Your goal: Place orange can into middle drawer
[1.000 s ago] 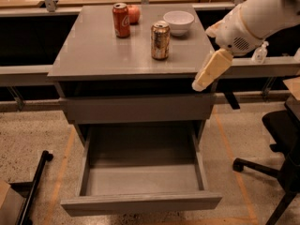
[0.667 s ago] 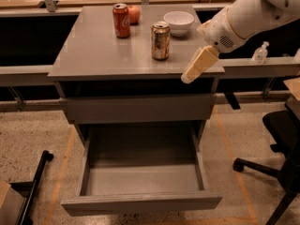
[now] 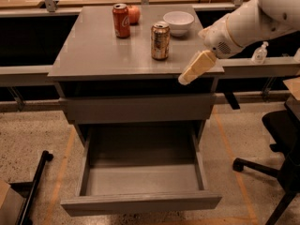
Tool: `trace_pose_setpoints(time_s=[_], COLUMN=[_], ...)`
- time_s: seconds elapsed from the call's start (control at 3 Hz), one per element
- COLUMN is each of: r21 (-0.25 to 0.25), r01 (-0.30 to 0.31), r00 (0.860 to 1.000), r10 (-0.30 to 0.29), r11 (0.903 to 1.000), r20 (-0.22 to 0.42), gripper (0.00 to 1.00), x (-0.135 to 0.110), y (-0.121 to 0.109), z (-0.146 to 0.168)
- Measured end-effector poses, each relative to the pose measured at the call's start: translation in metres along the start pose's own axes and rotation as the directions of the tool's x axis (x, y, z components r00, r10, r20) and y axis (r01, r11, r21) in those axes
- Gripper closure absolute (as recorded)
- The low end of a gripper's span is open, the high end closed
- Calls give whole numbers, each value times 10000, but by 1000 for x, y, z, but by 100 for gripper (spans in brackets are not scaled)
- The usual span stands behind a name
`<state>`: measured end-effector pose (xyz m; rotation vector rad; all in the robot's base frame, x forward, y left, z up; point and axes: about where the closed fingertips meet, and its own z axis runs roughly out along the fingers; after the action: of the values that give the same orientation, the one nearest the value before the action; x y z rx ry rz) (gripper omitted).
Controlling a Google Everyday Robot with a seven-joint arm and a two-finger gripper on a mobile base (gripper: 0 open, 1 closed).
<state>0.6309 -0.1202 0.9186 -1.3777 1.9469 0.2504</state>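
A grey table [image 3: 93, 50] stood on a speckled floor [image 3: 28, 135] marked with orange tape [image 3: 63, 168]. At its back edge a red can [image 3: 121, 20] stood upright, touching or just beside a reddish fruit [image 3: 134, 14], and a white bowl [image 3: 178, 22] sat to the right. A closed drawer [image 3: 140, 108] showed under the top. The gripper [image 3: 186, 76] hung at the table's front right corner. Beyond it stood a small clear bottle [image 3: 259, 54]; a black chair [image 3: 286, 139] stood at right, and a black pole [image 3: 35, 184] and a box [image 3: 7, 205] lay at lower left.

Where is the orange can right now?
The orange can stands upright on the cabinet top, just in front of the white bowl; the pincer hovers by the top's front-right edge.
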Motion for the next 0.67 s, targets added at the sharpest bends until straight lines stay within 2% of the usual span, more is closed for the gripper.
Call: trace_pose_setpoints(time_s=[0.33,0.67], r21=[208,183], r01=[-412,-547], r00=[9956,9897], r10=[393,518], r11=[9989,9983], r20=[850,1332], gripper=[0,0], x=[-8,-15], y=[-10,-29], z=[29,65])
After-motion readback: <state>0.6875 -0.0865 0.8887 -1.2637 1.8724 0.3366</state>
